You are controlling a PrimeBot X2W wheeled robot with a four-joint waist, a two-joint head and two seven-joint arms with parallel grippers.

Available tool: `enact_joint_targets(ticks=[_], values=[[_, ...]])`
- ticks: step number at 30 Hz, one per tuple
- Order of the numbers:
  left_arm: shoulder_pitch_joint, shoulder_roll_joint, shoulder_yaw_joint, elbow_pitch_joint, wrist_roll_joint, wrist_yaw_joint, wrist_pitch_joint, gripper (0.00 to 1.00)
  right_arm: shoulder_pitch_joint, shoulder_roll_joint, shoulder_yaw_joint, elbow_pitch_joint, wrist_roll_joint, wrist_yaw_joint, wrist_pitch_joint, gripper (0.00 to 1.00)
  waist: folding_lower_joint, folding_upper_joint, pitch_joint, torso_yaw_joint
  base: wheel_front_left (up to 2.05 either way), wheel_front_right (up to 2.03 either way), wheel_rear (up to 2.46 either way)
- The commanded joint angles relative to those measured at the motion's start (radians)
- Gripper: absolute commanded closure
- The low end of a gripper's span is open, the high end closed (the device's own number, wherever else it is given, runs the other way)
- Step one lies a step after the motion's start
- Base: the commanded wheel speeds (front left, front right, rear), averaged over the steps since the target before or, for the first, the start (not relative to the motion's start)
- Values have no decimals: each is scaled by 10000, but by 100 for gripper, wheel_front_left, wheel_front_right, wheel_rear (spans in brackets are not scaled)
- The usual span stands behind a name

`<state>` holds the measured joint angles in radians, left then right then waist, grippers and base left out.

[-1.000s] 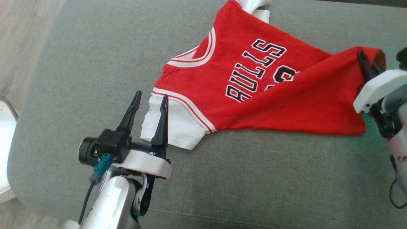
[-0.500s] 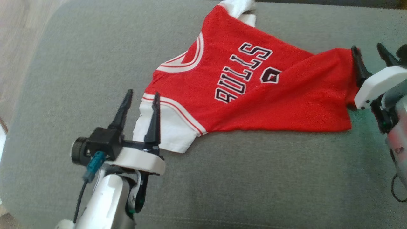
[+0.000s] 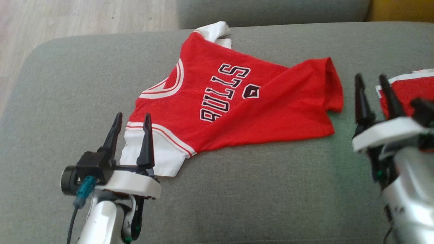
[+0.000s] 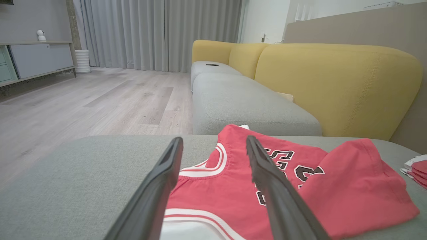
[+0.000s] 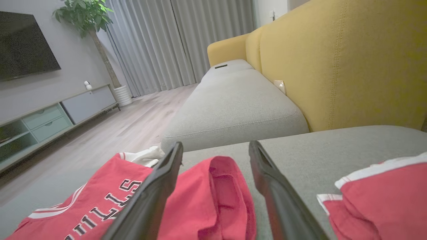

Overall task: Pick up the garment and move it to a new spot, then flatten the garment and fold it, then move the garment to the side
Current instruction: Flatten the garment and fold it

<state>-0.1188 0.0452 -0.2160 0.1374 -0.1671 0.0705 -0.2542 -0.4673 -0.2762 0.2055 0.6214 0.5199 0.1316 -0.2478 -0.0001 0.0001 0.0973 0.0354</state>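
The red garment (image 3: 257, 112) lies partly folded on the grey cushion (image 3: 237, 189). My left gripper (image 3: 133, 117) stands open at its white sleeve (image 3: 159, 159); my right gripper (image 3: 370, 78) is open and empty, just beside it.

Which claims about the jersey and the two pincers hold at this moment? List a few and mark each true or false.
1. The jersey lies on the grey cushion. True.
2. The right pincer grips the jersey's hem. False: it is open, off to the side of the jersey, and holds nothing.
3. The left pincer is open. True.
4. The jersey is spread fully flat. False: its lower part is folded over and covers part of the number.
5. A second garment, red with white trim, lies on the cushion beyond the right pincer. True.
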Motion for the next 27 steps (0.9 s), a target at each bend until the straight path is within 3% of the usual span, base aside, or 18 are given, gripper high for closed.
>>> enact_joint_targets(ticks=[1, 7, 14, 27], values=[[-147, 51, 402, -347, 136, -35, -76, 0, 376, 273, -68, -749, -277, -9, -126, 0, 1, -1, -102, -110, 0, 0, 0], [3, 51, 524, -306, 141, -126, -76, 0, 1998, 1355, -816, -2034, -994, -9, -135, 0, 1, -1, -192, -168, 0, 0, 0], [3, 51, 418, -287, 129, -183, -76, 0, 2715, 1815, -1240, -2625, -1685, -9, 197, 0, 1, -1, -82, -30, 0, 0, 0], [-362, 51, 53, -231, 114, -160, -76, 0, 1843, 2119, -2659, -1081, -1806, -9, 2010, 0, 1, -1, 647, 586, 0, 0, 0]])
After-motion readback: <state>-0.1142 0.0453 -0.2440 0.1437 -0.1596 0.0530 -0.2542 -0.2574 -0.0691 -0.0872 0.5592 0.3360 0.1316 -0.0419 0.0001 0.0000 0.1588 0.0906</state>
